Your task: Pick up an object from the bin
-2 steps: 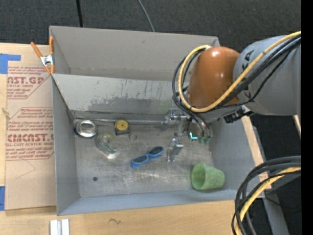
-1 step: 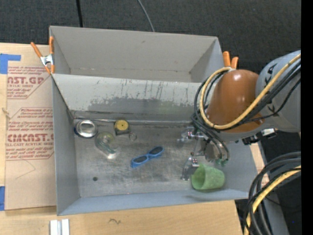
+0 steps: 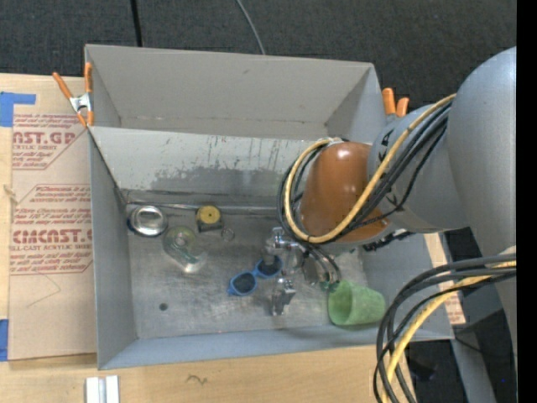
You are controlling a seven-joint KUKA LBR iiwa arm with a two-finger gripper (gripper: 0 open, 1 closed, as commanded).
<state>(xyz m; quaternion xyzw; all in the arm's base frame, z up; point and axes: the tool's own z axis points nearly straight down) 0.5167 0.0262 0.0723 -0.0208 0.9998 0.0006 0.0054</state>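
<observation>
My gripper (image 3: 278, 271) is low over the bin floor, right of centre, and stands open, one fingertip toward the back and the other toward the front. A small pair of blue sunglasses (image 3: 244, 284) with dark round lenses lies on the floor just left of the gripper, and its right end reaches in between the fingers. Whether the fingers touch it I cannot tell. A green plastic cup (image 3: 353, 305) lies on its side to the right of the gripper, near the front right corner.
Left of centre lies a clear plastic cup (image 3: 183, 248). Behind it are a round silver tin (image 3: 147, 221) and a small yellow round piece (image 3: 208, 217) by the back wall. The arm with its orange cover and cables hangs over the bin's right side.
</observation>
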